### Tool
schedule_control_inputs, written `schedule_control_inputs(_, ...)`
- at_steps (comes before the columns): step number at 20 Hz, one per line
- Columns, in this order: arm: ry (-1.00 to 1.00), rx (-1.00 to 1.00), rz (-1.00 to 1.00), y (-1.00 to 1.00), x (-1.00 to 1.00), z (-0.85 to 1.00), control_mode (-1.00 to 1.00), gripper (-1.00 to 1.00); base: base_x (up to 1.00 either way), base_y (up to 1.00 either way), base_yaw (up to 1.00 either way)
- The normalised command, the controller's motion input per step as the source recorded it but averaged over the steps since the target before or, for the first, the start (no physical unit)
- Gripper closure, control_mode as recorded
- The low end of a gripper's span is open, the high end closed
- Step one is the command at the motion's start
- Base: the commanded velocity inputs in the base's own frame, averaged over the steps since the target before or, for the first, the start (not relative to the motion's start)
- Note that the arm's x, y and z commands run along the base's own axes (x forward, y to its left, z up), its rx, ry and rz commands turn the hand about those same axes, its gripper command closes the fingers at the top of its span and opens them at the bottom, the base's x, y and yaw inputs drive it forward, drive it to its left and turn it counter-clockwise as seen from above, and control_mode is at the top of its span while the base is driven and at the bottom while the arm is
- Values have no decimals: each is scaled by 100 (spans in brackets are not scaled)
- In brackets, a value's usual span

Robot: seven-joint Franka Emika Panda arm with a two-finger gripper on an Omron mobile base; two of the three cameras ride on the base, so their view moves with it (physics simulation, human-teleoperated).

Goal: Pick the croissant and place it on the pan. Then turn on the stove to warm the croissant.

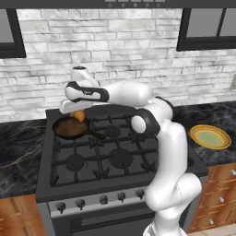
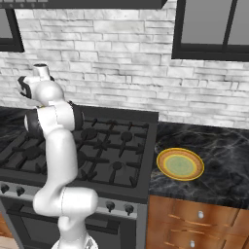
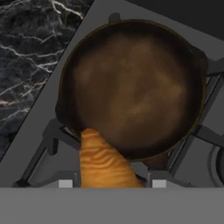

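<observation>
Golden croissant [image 3: 103,162] sits clamped between the narrowed fingers of the gripper [image 1: 77,112], held in the air above the pan [image 1: 70,127]; the pan rests on the rear left burner of the stove [image 1: 115,159]; in the hand view the pastry overlaps only the pan's near rim. Judgement: carry it further over the brown centre, lower close to the surface, then release, so it cannot roll onto the grates; knobs [image 1: 103,200] untouched.

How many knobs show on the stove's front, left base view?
5 small dark knobs in a row along the grey gas stove's front panel; the white arm may hide more.
</observation>
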Motion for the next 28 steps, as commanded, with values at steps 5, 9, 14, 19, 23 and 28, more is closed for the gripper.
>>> schedule_control_inputs(5, 2, 0, 0, 10, 29, -14, -100, 100, 0, 0, 0)
schedule_control_inputs(9, 5, -1, 0, 12, 25, -14, -100, 100, 0, 0, 0)
schedule_control_inputs(14, 7, -2, 0, 5, 19, -18, -100, 100, 0, 0, 0)
schedule_control_inputs(19, 5, -2, 0, 0, 15, -23, -100, 100, 0, 0, 0)
schedule_control_inputs(23, 3, -1, 0, 0, 12, -23, -100, 100, 0, 0, 0)
schedule_control_inputs(28, 0, -1, 0, 0, 0, -25, -100, 100, 0, 0, 0)
